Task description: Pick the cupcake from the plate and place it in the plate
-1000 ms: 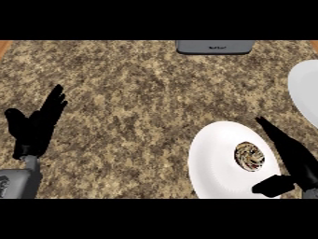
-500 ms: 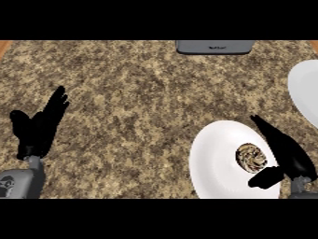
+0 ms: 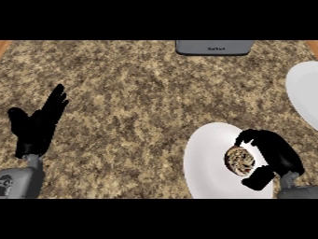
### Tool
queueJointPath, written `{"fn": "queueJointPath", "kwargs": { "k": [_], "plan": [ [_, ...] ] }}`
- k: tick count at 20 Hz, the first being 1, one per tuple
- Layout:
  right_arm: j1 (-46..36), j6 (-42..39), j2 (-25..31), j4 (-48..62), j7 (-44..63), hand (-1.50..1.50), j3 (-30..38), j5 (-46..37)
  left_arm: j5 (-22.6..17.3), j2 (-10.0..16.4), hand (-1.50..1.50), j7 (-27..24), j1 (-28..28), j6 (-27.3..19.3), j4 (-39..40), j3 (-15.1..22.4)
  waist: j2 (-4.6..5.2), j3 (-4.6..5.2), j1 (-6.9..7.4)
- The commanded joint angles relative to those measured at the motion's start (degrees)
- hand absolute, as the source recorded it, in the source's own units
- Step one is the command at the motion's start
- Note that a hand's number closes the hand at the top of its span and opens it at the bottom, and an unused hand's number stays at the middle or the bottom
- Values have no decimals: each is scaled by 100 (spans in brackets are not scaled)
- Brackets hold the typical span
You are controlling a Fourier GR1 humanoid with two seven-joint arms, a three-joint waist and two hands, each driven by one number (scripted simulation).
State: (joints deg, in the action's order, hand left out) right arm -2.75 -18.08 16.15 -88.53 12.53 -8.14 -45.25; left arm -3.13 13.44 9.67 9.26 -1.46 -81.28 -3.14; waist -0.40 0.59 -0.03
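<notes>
The cupcake's [image 3: 238, 160] right side lay in plain view beside the right hand's [image 3: 277, 156] curled fingers. At three o'clock the farther plate [image 3: 314, 99] ran off the edge. At twelve o'clock the grey box's [image 3: 213, 47] label was unreadable.

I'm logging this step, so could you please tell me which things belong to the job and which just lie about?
Job: cupcake; near plate under it; far plate at the right edge; right hand curled round the cupcake.
Lying about: grey device at the far edge; left hand, resting open.
</notes>
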Motion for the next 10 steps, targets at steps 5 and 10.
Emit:
{"fn": "queueJointPath", "kwargs": {
  "k": [5, 10],
  "plan": [
    [-6, 442, -348, 415, -436, 150, 38, -93, 281, -224, 0, -115, -464, -68, -386, 186, 39, -61, 26],
    [-1836, 699, -764, 1238, 1133, 150, 945, -306, 96, -177, 0, 154, 159, 92, -52, 112, 105, -63, 210]
  ]
}}
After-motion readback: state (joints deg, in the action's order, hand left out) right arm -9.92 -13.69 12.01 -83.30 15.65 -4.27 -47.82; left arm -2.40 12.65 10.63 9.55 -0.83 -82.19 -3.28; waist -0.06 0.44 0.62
